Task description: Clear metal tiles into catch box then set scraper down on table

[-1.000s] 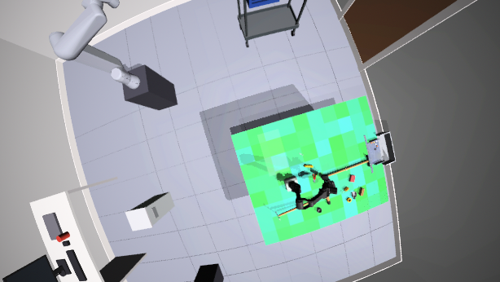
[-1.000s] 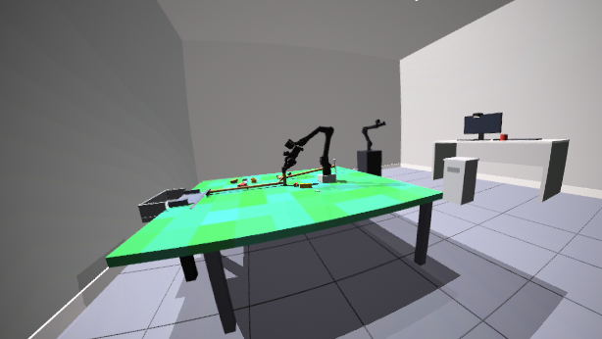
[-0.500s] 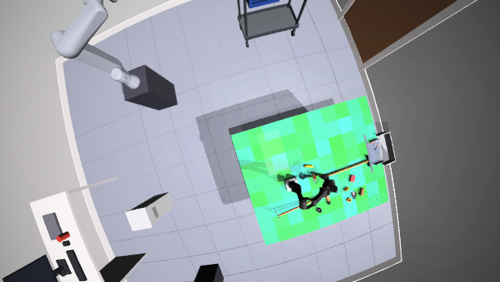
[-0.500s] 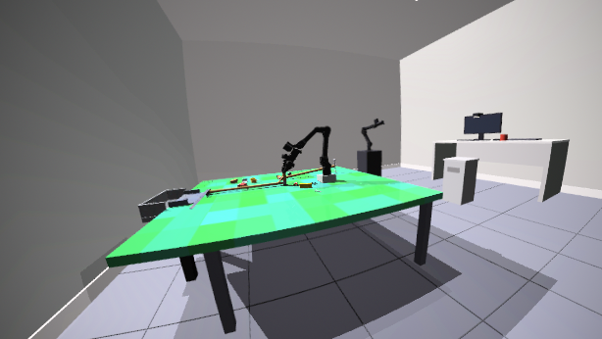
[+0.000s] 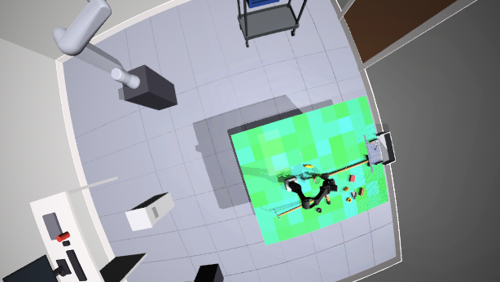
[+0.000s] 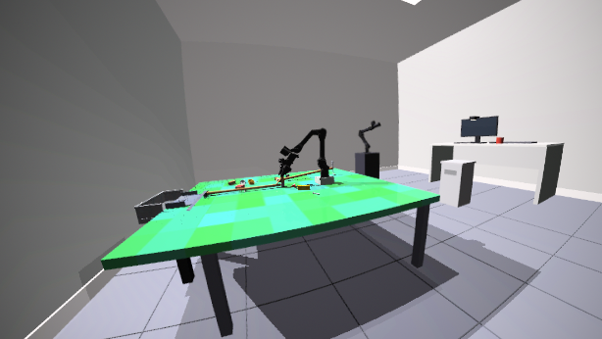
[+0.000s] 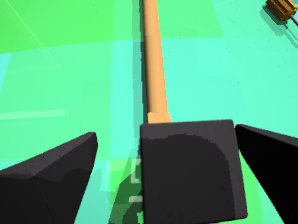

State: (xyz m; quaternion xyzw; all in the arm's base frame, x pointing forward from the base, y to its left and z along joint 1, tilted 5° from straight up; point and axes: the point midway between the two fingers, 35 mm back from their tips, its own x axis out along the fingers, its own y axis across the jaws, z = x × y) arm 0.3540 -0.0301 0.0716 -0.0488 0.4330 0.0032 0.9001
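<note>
The gripper (image 5: 326,178) (image 6: 282,172) (image 7: 166,135) is standing nearly fully open, its fingers straddling the black grip block (image 7: 194,172) of the long scraper (image 5: 348,168) (image 6: 245,188) (image 7: 155,65) but holding nothing. The scraper is lying across the bench (image 5: 301,134) (image 6: 275,211) (image 7: 200,75), its far end beside the steel plate (image 5: 375,152) (image 6: 186,201). The catch box (image 5: 390,147) (image 6: 149,206) is sitting beyond.

Under the hand (image 5: 324,177) (image 6: 282,174) (image 7: 166,131): table (image 5: 254,152) (image 6: 275,216) (image 7: 50,75), patchwork green and turquoise, dark legs. Exterior view: plain grey wall (image 6: 294,88) behind hand; pale wall (image 6: 515,93) right of it, with white desk (image 6: 495,146) (image 5: 37,208), dark monitor (image 6: 479,129) (image 5: 30,270), white cabinet (image 6: 456,183) (image 5: 140,220). Floor (image 6: 515,260) (image 5: 216,77) bluish-grey tile, hard shadows below hand's level. Bright ceiling panel (image 6: 412,1) above, right. Top view: wheeled cart (image 5: 269,22) well above hand.
</note>
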